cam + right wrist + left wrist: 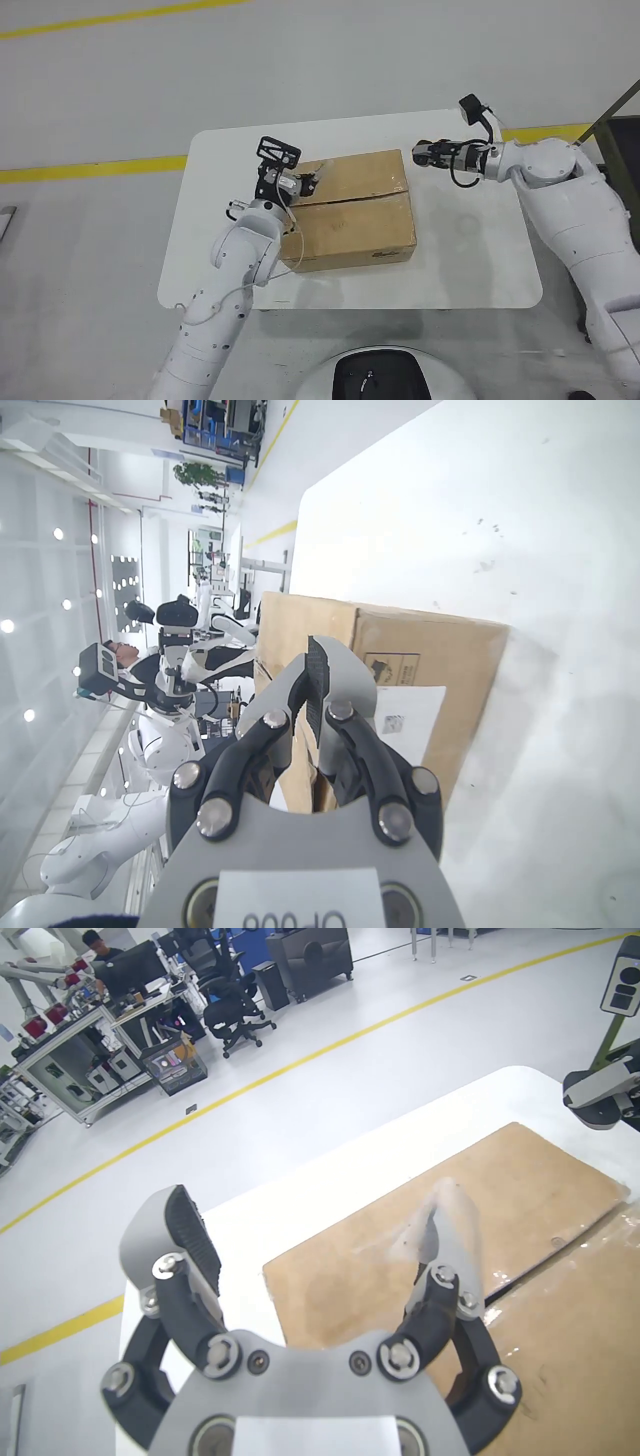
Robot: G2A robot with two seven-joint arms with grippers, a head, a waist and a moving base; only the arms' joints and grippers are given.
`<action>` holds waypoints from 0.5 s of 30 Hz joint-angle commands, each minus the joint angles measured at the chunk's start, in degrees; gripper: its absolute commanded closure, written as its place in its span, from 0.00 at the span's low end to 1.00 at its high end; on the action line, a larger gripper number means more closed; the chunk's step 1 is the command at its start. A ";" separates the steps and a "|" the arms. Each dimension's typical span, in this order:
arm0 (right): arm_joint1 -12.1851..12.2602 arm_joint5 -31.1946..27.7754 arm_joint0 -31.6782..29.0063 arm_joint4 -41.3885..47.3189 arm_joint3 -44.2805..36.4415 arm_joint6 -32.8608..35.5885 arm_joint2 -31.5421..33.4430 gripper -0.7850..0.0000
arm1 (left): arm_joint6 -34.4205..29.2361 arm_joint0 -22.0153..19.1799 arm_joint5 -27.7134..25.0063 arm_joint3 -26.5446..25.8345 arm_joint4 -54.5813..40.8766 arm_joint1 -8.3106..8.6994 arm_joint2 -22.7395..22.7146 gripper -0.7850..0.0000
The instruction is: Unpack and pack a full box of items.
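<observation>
Box [350,205]: one, brown cardboard, lying flat on the white desk [470,260], roughly in the middle and turned slightly askew to the desk's edges. Its two top flaps are down and meet along one seam [352,197] that runs the length of the lid, with shiny clear tape along part of it. One white label [410,710] is stuck on the end wall that faces the right arm.

Two hands are at the box, one at each end. The left hand [310,1208] hangs over the lid at the box's left end, spread wide and gripping nothing. One crumpled strip of clear tape [425,1228] clings to one of its fingers and stands up from the fingertip. The right hand [310,657] is just off the box's far right corner, above bare desk, with its fingers drawn close together. I cannot tell whether anything is pinched between them.

Bare desk runs all round the box. The widest stretch is to the right of it and another broad one is to the left. A narrower band lies along the near edge, and the narrowest lies along the far edge. The desk's corners are rounded, and no part of the box overhangs the desk.
</observation>
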 commanded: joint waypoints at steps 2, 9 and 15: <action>1.32 1.73 -3.15 -0.61 -4.05 0.13 2.63 1.00 | 0.18 -0.10 -1.07 -0.04 -0.03 -0.45 1.51 0.00; 3.63 6.06 -10.79 -1.20 -14.37 0.19 7.67 1.00 | 0.08 0.18 -2.72 -1.08 0.64 -1.50 4.92 0.00; 4.88 8.55 -15.37 -1.18 -20.25 0.28 10.62 1.00 | -0.44 -0.60 -2.72 -1.81 0.75 -2.67 7.61 0.00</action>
